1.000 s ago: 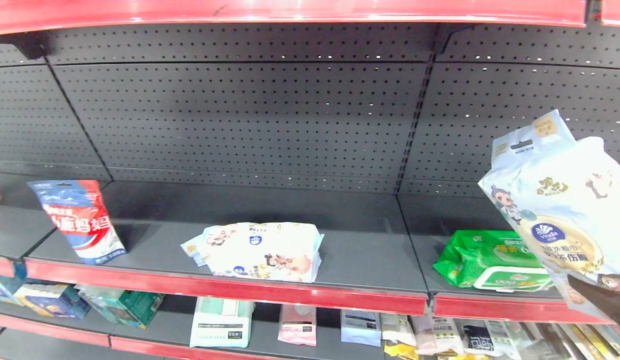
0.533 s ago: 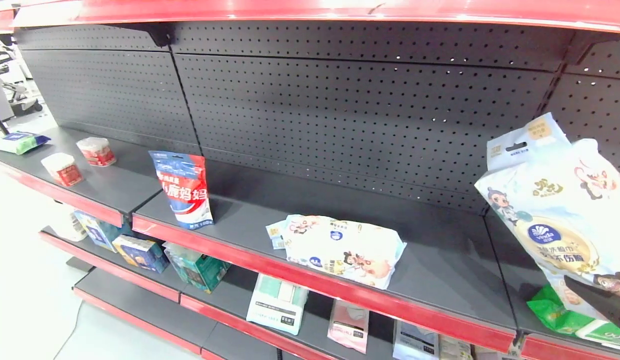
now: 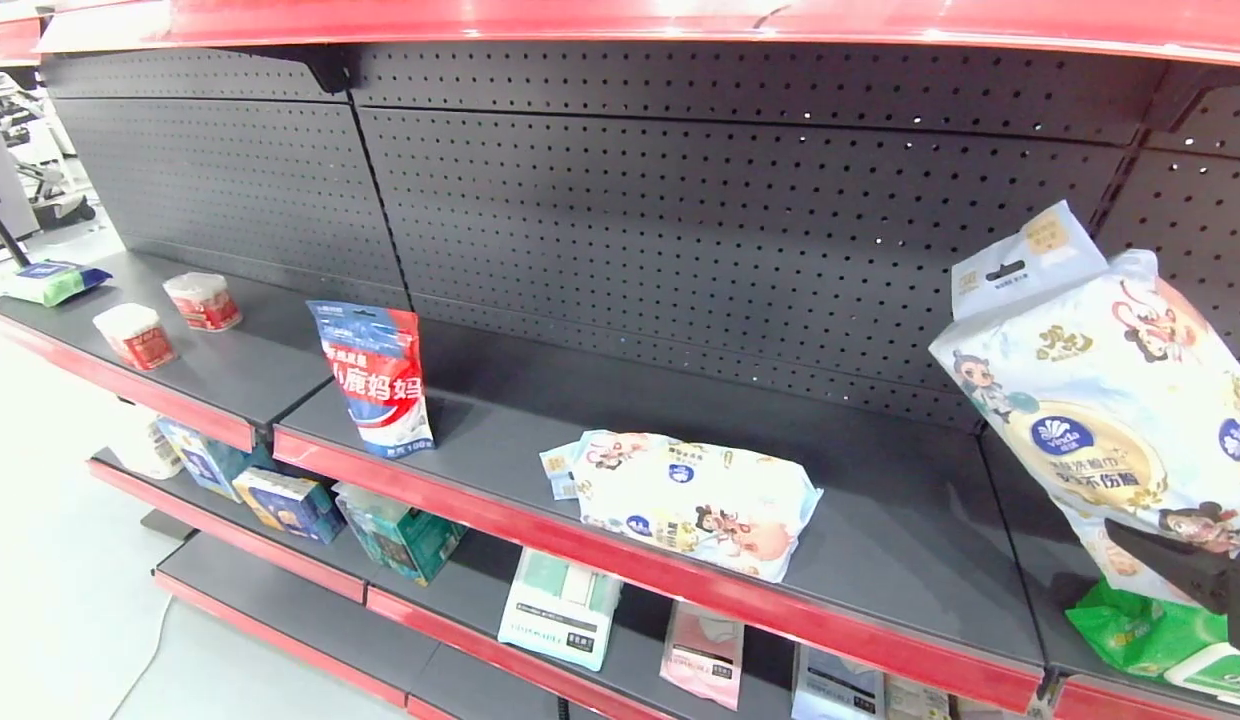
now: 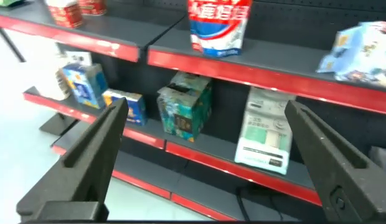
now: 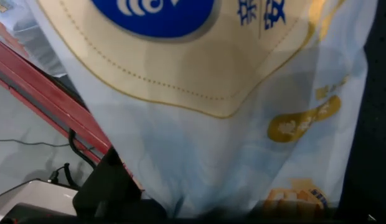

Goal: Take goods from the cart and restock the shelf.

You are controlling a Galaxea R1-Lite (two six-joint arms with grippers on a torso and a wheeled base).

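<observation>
Glossy soft tissue pack (image 3: 1100, 400) tight in right gripper (image 3: 1180, 570) above matte black shelf's (image 3: 880, 500) right end; left gripper (image 4: 205, 106) agape.

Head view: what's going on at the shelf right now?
The right gripper holds a large white cartoon-printed tissue pack upright in the air before the right end of the black shelf, over a green wipes pack; it is not yet set down. The left gripper hangs open and empty, facing the lower shelves. On the black shelf a similar cartoon-printed pack lies flat, and a red-and-blue pouch stands to its left.
</observation>
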